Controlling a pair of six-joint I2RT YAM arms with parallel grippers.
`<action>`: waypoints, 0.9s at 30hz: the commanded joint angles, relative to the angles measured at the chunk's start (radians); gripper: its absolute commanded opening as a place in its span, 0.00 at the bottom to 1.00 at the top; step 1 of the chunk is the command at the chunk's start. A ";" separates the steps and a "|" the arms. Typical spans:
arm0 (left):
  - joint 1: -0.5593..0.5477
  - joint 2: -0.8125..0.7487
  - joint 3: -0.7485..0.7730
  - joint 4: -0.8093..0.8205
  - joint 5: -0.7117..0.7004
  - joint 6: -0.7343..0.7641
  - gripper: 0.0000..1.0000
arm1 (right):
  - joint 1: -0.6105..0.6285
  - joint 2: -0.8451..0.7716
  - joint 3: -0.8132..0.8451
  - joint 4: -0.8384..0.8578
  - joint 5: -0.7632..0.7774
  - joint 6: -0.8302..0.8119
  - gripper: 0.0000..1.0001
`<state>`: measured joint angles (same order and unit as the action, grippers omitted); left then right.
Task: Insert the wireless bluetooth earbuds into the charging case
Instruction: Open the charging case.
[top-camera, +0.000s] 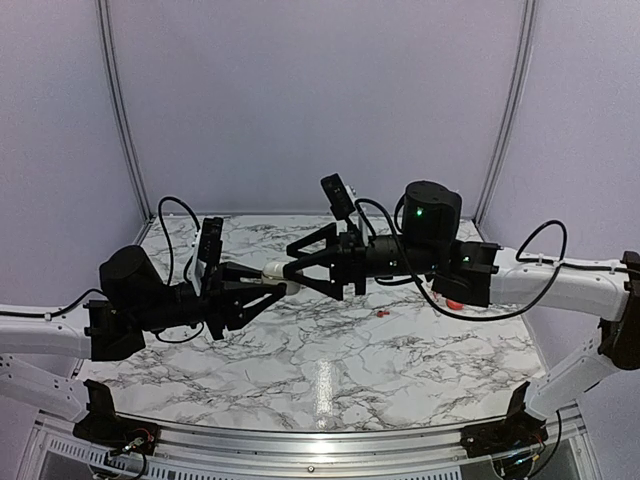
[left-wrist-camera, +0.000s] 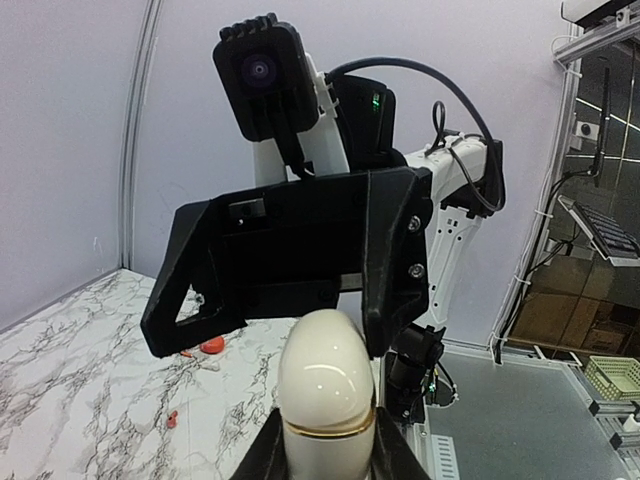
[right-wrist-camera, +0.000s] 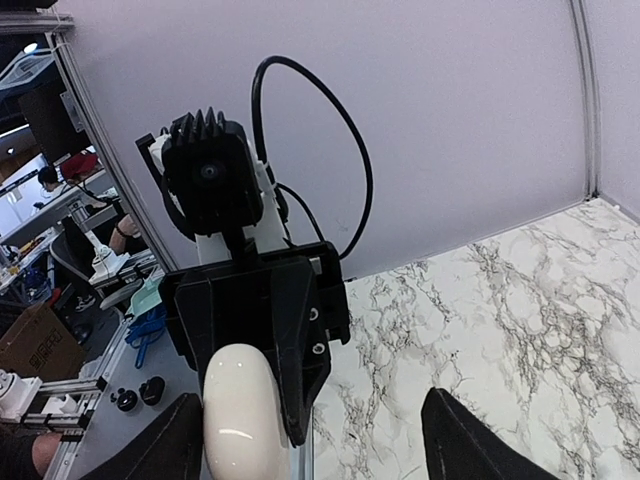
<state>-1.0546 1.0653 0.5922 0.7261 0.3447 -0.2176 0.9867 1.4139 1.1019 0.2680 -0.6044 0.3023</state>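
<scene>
The grippers meet head-on in mid-air, each barring the other's path. The left gripper (left-wrist-camera: 330, 452) clamps the case (left-wrist-camera: 325, 380). The right gripper (top-camera: 291, 263) stands spread, leaving a gap on only one side of the case. Beneath them lies open table (top-camera: 330, 365). An earbud (top-camera: 383, 312) lies uncovered, and the right arm (top-camera: 540, 282) overhangs the red case (top-camera: 455, 303).
</scene>
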 joint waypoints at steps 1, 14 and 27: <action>-0.004 -0.013 0.008 0.007 0.042 0.023 0.01 | -0.034 0.002 0.042 -0.025 0.047 0.019 0.74; -0.005 -0.013 0.001 -0.011 0.011 0.007 0.00 | -0.081 -0.005 0.062 -0.076 0.032 -0.008 0.73; 0.007 -0.016 -0.012 -0.071 -0.098 0.025 0.00 | -0.258 -0.146 -0.042 -0.218 0.007 -0.012 0.73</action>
<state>-1.0573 1.0653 0.5915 0.6724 0.2928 -0.2077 0.8490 1.3079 1.1103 0.1261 -0.5926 0.2829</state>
